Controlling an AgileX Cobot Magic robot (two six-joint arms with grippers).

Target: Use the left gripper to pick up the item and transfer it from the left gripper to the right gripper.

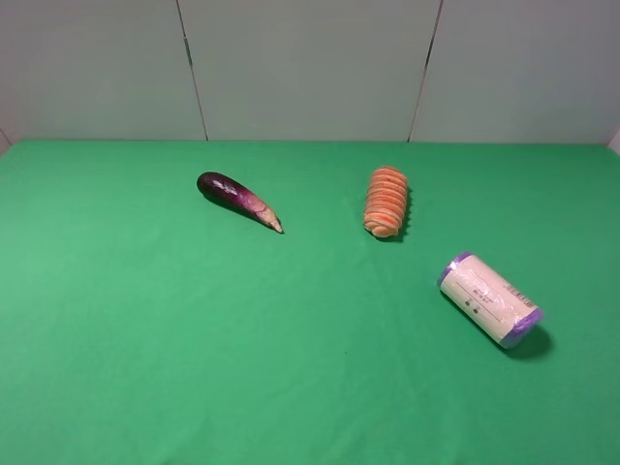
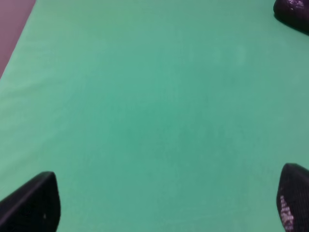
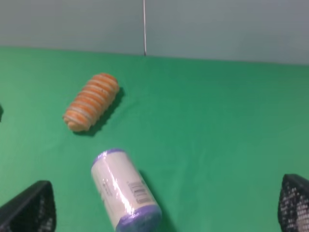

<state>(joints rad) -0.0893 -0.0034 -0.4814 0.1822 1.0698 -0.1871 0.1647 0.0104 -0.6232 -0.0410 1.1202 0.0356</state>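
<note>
The cream-white cylindrical can with shiny purple ends [image 1: 489, 298] lies on its side at lower right of the green table [image 1: 194, 339]. Both the left gripper [image 2: 164, 203] and right gripper [image 3: 164, 205] are spread wide, empty. Grasped across its rounded side, the can may roll away.

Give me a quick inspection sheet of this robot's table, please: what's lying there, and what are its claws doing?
Surface: green cloth, flat, unmarked.
Job's thing: cream-white can with purple ends, lying on its side on the right, untouched.
Clutter: eggplant at back left; sliced-carrot piece near the middle, apart from the can.
Left gripper: open, above bare cloth, holding nothing; only its fingertips show.
Right gripper: open, empty, the can lying ahead of it.
Cables: nothing seen.
Surroundings: pale grey panelled wall behind the table.
</note>
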